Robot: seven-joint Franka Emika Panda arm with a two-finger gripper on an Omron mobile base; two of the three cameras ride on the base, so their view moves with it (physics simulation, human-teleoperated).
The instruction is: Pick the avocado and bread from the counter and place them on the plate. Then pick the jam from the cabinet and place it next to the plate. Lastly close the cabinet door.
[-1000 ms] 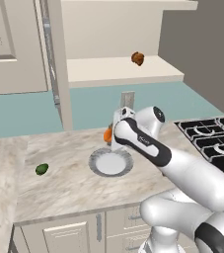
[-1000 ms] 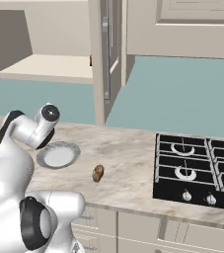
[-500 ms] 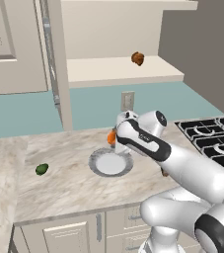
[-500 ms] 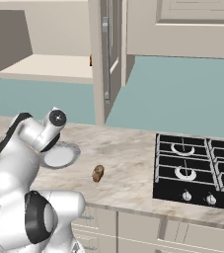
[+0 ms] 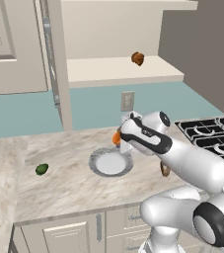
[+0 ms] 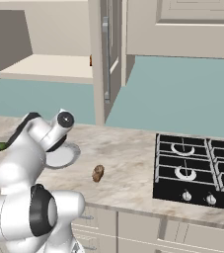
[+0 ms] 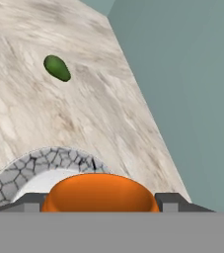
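Note:
My gripper (image 5: pixel 118 140) is shut on the orange jam (image 5: pixel 115 137) and holds it just above the far right rim of the plate (image 5: pixel 99 169). In the hand view the jam (image 7: pixel 99 192) sits between my finger pads (image 7: pixel 30 201), with the plate's grey rim (image 7: pixel 19 173) below it. The plate's white centre is bare. The dark green avocado (image 5: pixel 42 169) lies on the counter (image 5: pixel 64 188) left of the plate, also seen as avocado (image 7: pixel 57 67). The tan bread (image 6: pixel 98 173) lies on the counter right of the plate, partly behind my arm at bread (image 5: pixel 165 170). The cabinet (image 5: pixel 118 69) stands open.
A dark brown-orange lump (image 5: pixel 137 58) rests on the cabinet shelf. The open cabinet door (image 6: pixel 106 54) juts out edge-on above the counter. A black gas hob (image 6: pixel 197 168) takes up the counter's right end. A wall socket (image 5: pixel 127 101) is behind my hand.
My hand has carried the jam a little to the right along the plate's far rim, and the arm's elbow has swung with it. Avocado, bread and plate have not moved.

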